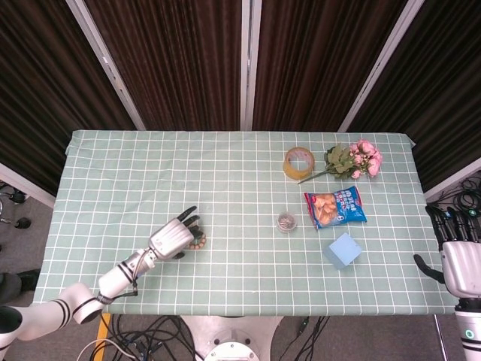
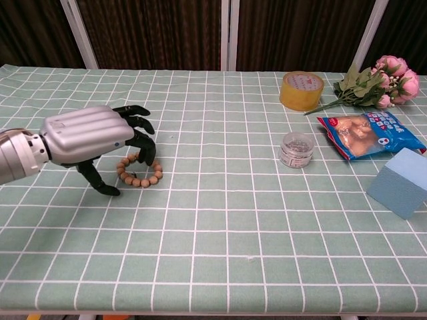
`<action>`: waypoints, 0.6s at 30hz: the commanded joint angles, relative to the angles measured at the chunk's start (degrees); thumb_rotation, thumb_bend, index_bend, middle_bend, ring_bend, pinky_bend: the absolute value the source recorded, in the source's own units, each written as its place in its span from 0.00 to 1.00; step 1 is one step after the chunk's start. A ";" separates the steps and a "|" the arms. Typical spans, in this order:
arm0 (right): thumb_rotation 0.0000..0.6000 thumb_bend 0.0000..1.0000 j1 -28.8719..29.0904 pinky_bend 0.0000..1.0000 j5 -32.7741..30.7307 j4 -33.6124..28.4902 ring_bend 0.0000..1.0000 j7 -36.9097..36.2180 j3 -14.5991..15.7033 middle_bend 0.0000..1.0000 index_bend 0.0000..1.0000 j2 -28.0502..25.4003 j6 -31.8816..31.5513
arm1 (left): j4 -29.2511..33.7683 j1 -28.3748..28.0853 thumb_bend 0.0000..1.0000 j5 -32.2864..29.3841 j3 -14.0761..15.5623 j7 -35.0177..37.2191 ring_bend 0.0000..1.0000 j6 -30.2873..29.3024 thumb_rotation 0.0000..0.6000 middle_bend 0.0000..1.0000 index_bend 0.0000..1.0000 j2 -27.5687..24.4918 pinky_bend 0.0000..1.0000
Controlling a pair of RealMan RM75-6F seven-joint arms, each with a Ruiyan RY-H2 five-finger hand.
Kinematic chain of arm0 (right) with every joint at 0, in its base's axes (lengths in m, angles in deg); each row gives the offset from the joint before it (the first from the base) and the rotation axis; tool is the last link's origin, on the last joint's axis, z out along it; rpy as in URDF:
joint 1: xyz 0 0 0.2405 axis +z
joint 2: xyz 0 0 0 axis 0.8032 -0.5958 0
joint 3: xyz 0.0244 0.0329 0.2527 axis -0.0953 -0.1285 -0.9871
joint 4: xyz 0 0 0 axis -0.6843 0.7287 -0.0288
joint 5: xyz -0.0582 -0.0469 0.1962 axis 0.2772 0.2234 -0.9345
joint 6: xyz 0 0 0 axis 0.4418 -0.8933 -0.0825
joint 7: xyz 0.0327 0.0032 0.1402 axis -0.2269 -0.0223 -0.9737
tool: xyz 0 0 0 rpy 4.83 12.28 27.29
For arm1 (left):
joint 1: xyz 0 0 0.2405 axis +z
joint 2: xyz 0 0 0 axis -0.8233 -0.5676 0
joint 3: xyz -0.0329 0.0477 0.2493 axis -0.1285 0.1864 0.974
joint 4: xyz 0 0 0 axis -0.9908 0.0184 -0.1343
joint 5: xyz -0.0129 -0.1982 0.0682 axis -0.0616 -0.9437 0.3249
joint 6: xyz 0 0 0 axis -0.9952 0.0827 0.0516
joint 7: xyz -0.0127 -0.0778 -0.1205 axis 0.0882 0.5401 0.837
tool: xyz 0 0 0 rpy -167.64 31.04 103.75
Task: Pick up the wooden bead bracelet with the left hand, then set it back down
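Observation:
The wooden bead bracelet (image 2: 142,177) lies flat on the green checked cloth, left of centre; in the head view only its right edge (image 1: 201,241) shows past the hand. My left hand (image 2: 93,137) (image 1: 174,238) hovers low over it, palm down, with dark fingers spread above the ring's far side and the thumb (image 2: 99,181) reaching down to the cloth on its near left. Nothing is held. My right hand (image 1: 458,259) hangs off the table's right edge with its fingers apart, seen only in the head view.
A tape roll (image 2: 301,90), pink flowers (image 2: 389,80), a snack bag (image 2: 367,133), a small round tin (image 2: 296,149) and a blue block (image 2: 400,183) occupy the right half of the table (image 2: 213,267).

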 commanded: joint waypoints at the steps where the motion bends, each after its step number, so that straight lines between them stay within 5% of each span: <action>1: 1.00 0.11 -0.06 0.00 0.06 -0.01 0.00 -0.08 0.06 0.11 0.00 -0.03 -0.04 | -1.49 -0.03 0.09 -0.84 0.30 0.43 0.16 -0.49 1.00 0.45 0.45 1.10 0.06; 18: 1.00 0.11 -0.32 0.00 -0.13 0.47 0.00 -1.42 0.14 0.11 0.00 0.08 -0.06 | -4.48 -1.34 0.28 -3.20 2.48 0.33 0.16 0.79 1.00 0.48 0.49 2.30 0.06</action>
